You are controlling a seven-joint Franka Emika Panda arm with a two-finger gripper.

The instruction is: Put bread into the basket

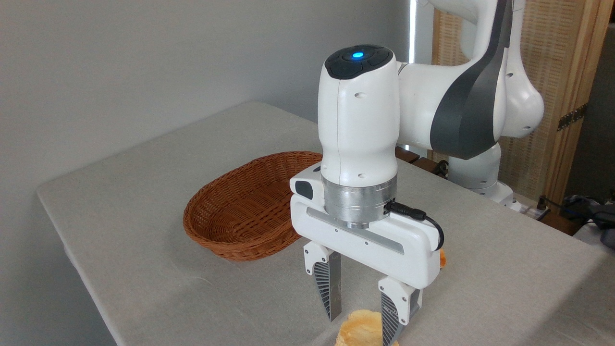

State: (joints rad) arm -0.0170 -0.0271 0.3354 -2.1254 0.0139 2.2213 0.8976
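The bun (pixel 361 326) sits on the table (pixel 134 202) at the very bottom edge of the view, so only its upper part shows: a pale golden, rounded lump with a flattish top marked by lighter, cracked-looking streaks and uneven, lumpy sides that darken slightly toward orange at the rim. The gripper (pixel 360 329) hangs straight above it with its jaws spread wide, holding nothing. The bun lies between the two fingers, closer to the right one; the right finger (pixel 391 315) stands in front of the bun's right side and hides part of it, while the left finger's tip comes down just beside the bun's left edge with a sliver of table showing between them. Whether either finger actually touches the bun cannot be told from this angle. Both fingers are ribbed, dark grey on white mounts, and point downward from the white gripper body. The basket (pixel 240 216), an oval of reddish-brown wicker with a flared rim and nothing in it, rests on the table behind and to the left of the jaws, well apart from the bun, its right end hidden behind the gripper body. A small orange-brown bit (pixel 442 258) peeks out past the right end of the gripper body; too little shows to say what it is.
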